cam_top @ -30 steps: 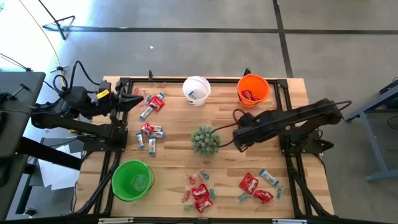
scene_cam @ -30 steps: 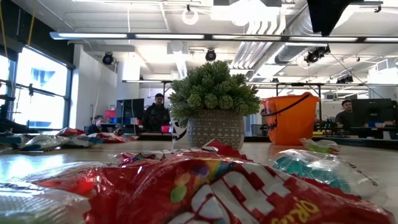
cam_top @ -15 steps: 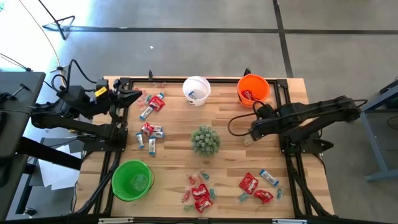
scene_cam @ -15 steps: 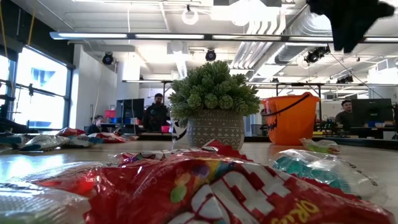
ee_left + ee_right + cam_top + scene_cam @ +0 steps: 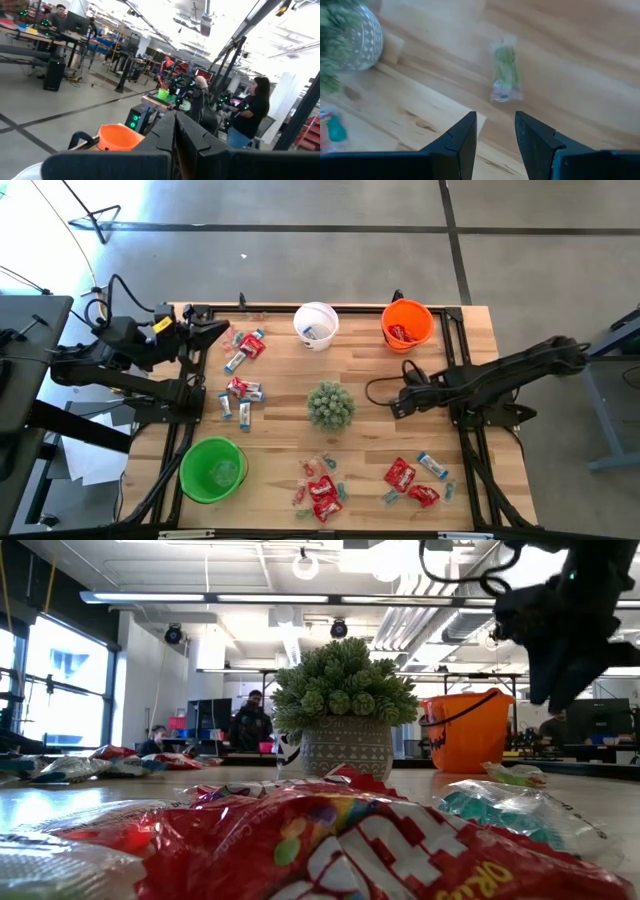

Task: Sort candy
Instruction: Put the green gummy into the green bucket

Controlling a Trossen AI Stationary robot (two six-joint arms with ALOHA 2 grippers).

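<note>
1. The left hand is kept parked at the desk's far left edge, its fingers pressed together with nothing between them, just beside a cluster of red and blue-and-white candies.
2. The potted plant is left standing mid-desk, between both arms.
3. The right hand has been lowered beside the plant; its fingers are parted and nothing is held.
4. A small green-wrapped candy is seen lying on the wood just ahead of those fingers.
5. The lowering is judged to be a lining-up on this piece, probably for the green bucket.
</note>
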